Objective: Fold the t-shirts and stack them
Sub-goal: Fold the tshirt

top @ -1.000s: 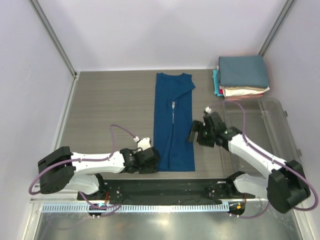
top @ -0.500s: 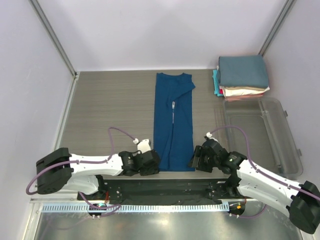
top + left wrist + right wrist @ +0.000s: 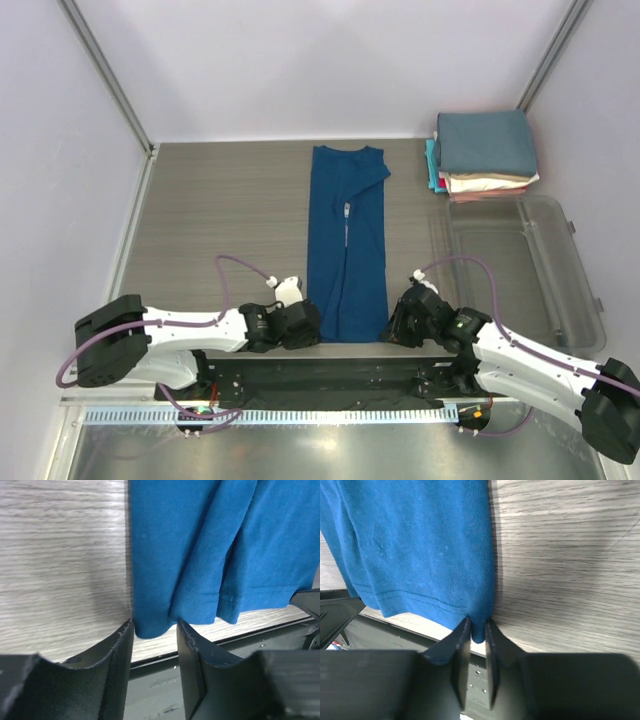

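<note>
Grey wood-grain table [image 3: 220, 220] between lilac walls [image 3: 300, 70] bears a blue tee [image 3: 347, 250].

top external: high, behind near edge, looking down on whole grey wood-grain table [image 3: 220, 220] | wrist views: low, close; all three share royal-blue cotton tee [image 3: 347, 250] near hem

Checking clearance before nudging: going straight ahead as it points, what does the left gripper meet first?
The left gripper meets the blue t-shirt first: its near hem corner sits between the open fingers; whether they touch it yet is unclear.
</note>
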`<move>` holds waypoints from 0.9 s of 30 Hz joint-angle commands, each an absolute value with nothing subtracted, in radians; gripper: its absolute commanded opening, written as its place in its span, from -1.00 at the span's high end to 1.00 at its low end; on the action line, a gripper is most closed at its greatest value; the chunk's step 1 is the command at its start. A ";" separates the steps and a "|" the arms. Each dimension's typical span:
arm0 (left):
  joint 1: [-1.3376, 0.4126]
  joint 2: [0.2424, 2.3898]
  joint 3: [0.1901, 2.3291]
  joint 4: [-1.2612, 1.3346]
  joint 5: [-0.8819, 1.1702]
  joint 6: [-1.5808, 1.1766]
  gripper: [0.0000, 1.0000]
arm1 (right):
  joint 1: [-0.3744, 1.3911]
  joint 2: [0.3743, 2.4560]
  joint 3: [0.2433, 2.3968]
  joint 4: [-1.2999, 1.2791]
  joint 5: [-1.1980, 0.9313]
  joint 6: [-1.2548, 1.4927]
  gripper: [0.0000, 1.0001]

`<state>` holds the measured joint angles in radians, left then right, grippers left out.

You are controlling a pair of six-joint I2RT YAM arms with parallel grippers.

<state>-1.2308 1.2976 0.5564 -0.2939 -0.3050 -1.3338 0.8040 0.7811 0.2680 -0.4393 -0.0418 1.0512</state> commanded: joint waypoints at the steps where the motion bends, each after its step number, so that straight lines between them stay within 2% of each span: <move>1: -1.236 1.351 0.529 -0.313 -0.345 -1.339 0.20 | 0.811 0.784 0.244 -0.453 -0.009 1.057 0.56; 2: -1.236 1.354 0.531 -0.308 -0.348 -1.336 0.24 | 0.810 0.782 0.244 -0.454 -0.009 1.058 0.58; 3: -1.236 1.356 0.529 -0.308 -0.353 -1.333 0.40 | 0.810 0.779 0.241 -0.453 -0.011 1.058 0.61; 5: -1.236 1.356 0.532 -0.307 -0.354 -1.333 0.55 | 0.810 0.778 0.242 -0.456 -0.012 1.058 0.72; 6: -1.236 1.351 0.532 -0.307 -0.354 -1.332 0.72 | 0.810 0.776 0.242 -0.456 -0.012 1.058 0.76; 9: -1.236 1.335 0.531 -0.310 -0.353 -1.330 1.00 | 0.810 0.770 0.248 -0.463 -0.014 1.058 0.97; 14: -1.273 1.261 0.570 -0.396 -0.348 -1.339 1.00 | 0.815 0.691 0.299 -0.566 -0.006 1.072 0.98; 19: -1.305 1.209 0.713 -0.569 -0.367 -1.335 0.99 | 0.830 0.617 0.426 -0.692 0.046 1.075 0.98; 24: -1.283 1.201 0.851 -0.661 -0.394 -1.244 0.99 | 0.828 0.681 0.573 -0.727 0.141 1.017 0.98; 27: -1.212 1.210 0.939 -0.715 -0.390 -1.160 0.99 | 0.828 0.771 0.670 -0.727 0.219 0.967 0.98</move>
